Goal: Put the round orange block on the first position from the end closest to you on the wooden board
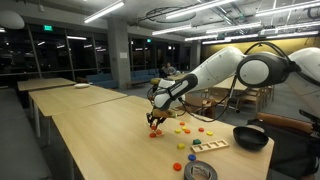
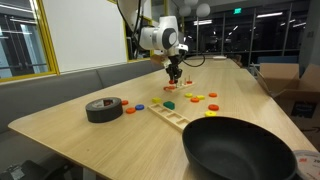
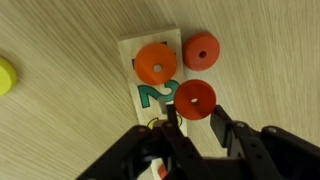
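Note:
My gripper (image 3: 194, 122) is shut on a round orange block with a centre hole (image 3: 194, 97), seen in the wrist view. It hangs just above the table beside a pale peg board printed with a green 2 (image 3: 150, 95). The gripper also shows in both exterior views (image 1: 155, 119) (image 2: 173, 74). The wooden board (image 2: 177, 116), a small pale strip with square recesses, lies nearer the black bowl, apart from the gripper. It also shows in an exterior view (image 1: 210, 146).
One orange disc (image 3: 155, 62) lies on the peg board and a redder one (image 3: 201, 50) beside it. Coloured pieces (image 2: 197, 98) are scattered near the board. A black bowl (image 2: 240, 150) (image 1: 250, 137) and a tape roll (image 2: 104, 108) (image 1: 200, 170) stand near the table's end.

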Controlling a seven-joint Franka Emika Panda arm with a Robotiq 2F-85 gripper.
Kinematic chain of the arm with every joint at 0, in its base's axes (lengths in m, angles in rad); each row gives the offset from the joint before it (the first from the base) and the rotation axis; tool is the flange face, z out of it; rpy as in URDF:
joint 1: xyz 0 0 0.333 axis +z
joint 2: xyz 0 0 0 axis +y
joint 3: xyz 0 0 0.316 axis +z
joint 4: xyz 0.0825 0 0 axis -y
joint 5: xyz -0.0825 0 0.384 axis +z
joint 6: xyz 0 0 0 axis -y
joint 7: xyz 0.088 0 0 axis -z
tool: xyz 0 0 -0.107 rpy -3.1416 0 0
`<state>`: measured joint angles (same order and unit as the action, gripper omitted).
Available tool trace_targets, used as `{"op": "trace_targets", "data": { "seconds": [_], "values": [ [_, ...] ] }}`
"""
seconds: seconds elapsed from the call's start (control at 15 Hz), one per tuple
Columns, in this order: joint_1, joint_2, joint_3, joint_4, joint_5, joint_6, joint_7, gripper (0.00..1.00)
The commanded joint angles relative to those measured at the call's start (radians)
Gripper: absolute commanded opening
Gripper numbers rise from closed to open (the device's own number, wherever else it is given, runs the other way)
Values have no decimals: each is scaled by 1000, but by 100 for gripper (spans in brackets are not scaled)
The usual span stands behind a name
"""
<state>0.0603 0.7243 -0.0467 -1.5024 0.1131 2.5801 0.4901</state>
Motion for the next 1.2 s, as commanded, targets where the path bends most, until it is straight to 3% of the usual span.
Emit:
{"op": "trace_targets", "data": {
  "seconds": [0.0, 1.13],
  "values": [
    [2, 24, -7, 52, 28, 5, -5, 18],
    [1, 1, -37, 75, 6, -97, -7, 16]
  ]
}}
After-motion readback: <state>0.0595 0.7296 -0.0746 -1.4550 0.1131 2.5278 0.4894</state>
